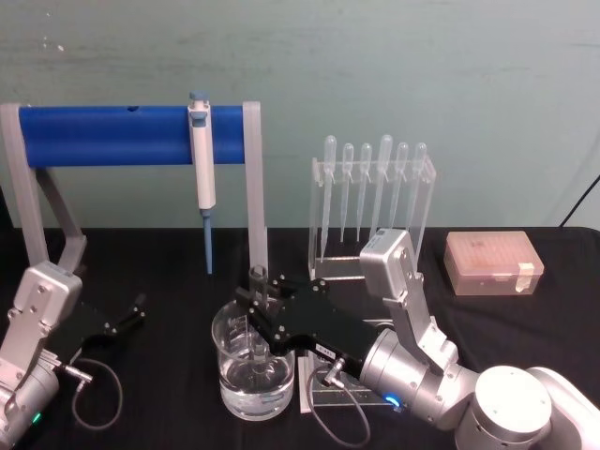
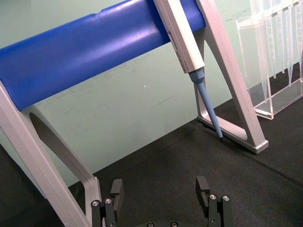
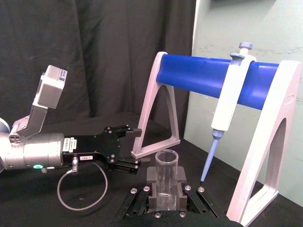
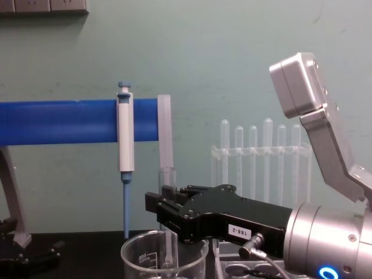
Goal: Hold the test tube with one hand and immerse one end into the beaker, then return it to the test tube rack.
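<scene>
— So, what is closest to us?
— The beaker (image 1: 225, 380). It stands on the black table (image 1: 169, 272), near the middle, with some water (image 1: 255, 389) in the bottom.
— And where is the test tube (image 1: 258, 278)?
— Right over the beaker, standing straight up. Its round end is down inside the glass, and its open top sticks up above the rim. I cannot tell if the end touches the water.
— Who holds it?
— The right gripper (image 1: 260, 305). It reaches in from the right. Its black fingers are squeezed tight on the middle of the tube, one on each side.
— What is under that arm?
— The test tube rack (image 4: 228, 266). It is clear and sits just right of the beaker.
— And the other arm?
— The left gripper (image 1: 136, 314) is low on the near left, well apart from the beaker. Its fingers are spread wide, with nothing between them.
— What is farther back?
— On the left, a stand (image 1: 122, 136) with a fat blue bar on grey legs. A white and blue pipettor (image 1: 202, 169) hangs from the bar, tip down, behind the beaker.
— Anything more?
— To the right of it is a clear pipette rack (image 1: 321, 211) with six thin pipettes (image 1: 384, 178) hanging in a row. Farther right sits a pinkish tip box (image 1: 492, 262). Behind it all is a green wall (image 1: 375, 75).
</scene>
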Robot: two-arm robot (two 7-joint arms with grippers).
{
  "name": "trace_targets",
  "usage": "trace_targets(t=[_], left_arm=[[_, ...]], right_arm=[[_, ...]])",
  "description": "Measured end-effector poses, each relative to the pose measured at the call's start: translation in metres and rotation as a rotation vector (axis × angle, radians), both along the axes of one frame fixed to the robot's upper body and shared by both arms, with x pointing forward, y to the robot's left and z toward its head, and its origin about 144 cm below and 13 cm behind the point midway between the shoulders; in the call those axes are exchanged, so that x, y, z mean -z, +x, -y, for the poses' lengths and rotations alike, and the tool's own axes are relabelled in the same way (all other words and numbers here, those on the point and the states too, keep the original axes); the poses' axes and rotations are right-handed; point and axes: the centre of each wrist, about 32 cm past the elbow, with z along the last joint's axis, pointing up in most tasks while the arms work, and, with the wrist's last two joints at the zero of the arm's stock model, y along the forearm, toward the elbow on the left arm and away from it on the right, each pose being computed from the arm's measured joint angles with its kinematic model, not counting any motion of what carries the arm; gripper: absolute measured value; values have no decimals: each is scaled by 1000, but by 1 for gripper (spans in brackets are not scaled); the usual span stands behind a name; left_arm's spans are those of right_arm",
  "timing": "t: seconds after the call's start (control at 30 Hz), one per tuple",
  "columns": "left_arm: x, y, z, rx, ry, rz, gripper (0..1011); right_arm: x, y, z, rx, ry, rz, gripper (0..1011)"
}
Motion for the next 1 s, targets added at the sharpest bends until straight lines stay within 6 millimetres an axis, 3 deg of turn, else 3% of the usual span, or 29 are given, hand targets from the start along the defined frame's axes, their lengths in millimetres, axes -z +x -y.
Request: trace_targets(t=[1.0], left_arm=[[0,0,0,0,0,0,1000]], right_arm=[[0,0,0,0,0,0,225]])
